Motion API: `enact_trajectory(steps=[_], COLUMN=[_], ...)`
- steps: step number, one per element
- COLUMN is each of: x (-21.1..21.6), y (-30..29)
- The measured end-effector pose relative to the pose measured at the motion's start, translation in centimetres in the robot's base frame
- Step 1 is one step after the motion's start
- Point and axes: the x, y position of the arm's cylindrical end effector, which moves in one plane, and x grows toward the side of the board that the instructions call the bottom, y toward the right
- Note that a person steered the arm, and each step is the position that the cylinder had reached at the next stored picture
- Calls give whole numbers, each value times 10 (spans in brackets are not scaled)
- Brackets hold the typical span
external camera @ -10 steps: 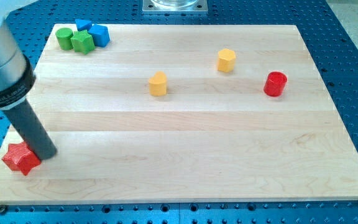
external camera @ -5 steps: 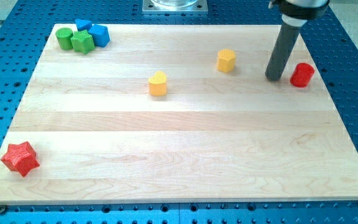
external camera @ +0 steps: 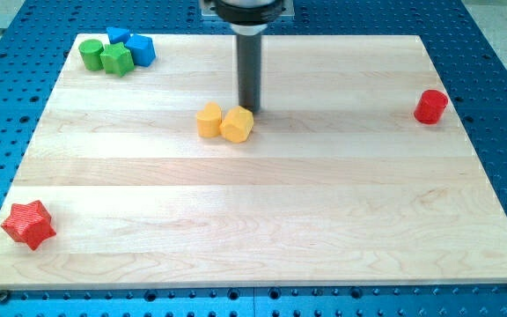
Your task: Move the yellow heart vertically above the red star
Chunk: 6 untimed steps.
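Observation:
The yellow heart [external camera: 209, 120] lies a little left of the board's middle, in its upper half. A yellow hexagonal block [external camera: 237, 124] sits against the heart's right side. My tip [external camera: 250, 109] stands just above and to the right of the hexagonal block, touching or almost touching its upper edge. The red star [external camera: 29, 224] lies at the board's bottom left corner, far from the heart and from my tip.
A red cylinder [external camera: 429, 106] stands near the right edge. At the top left corner, two green blocks [external camera: 106, 56] and two blue blocks [external camera: 136, 47] are clustered together. The wooden board [external camera: 262, 220] rests on a blue perforated table.
My tip went from the red star to the red cylinder, nudging it right, then left to the middle. The yellow hexagonal block was pushed down-left against the heart, which shifted slightly left.

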Motion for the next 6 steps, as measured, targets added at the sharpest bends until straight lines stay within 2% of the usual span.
enact_trajectory(steps=[1,2,3,4,5,6], x=[-4,14,43,90,79,42], y=[32,14,-62,-105,-87,-72])
